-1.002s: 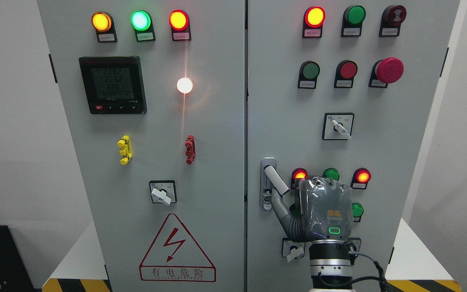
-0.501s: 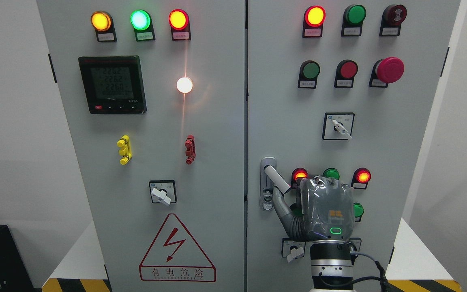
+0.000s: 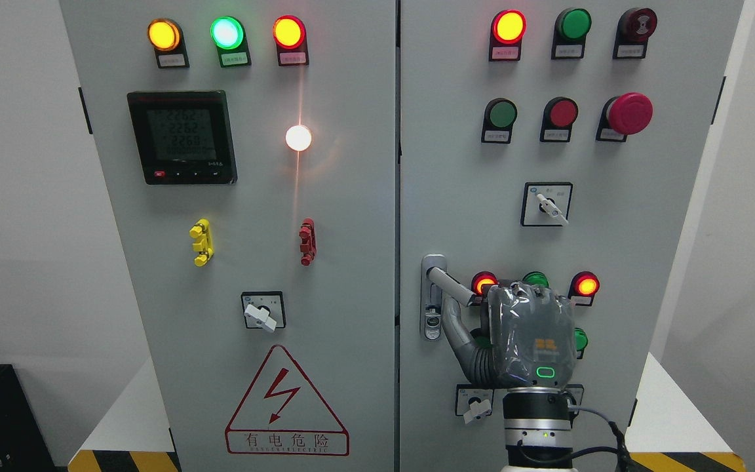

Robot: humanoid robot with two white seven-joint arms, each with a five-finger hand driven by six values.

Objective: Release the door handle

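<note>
The door handle (image 3: 451, 283) is a silver lever on a lock plate (image 3: 432, 298) at the left edge of the right cabinet door (image 3: 456, 164). The lever slants down to the right. My right hand (image 3: 482, 308), grey and wrapped in clear film, comes up from the bottom edge and is shut on the lever's free end. Its thumb (image 3: 454, 328) lies under the lever. The other fingers are hidden behind the back of the hand. My left hand is out of view.
Around the hand are red (image 3: 484, 282) and green (image 3: 535, 279) lamps, another red lamp (image 3: 586, 286) and a rotary switch (image 3: 476, 406). A selector switch (image 3: 547, 204) and a red mushroom button (image 3: 629, 113) sit higher. The left door (image 3: 253, 196) carries a meter (image 3: 182, 137) and a warning triangle (image 3: 284, 403).
The lever's free end has swung up and to the right, so it lies flatter. My right hand has shifted slightly right with it.
</note>
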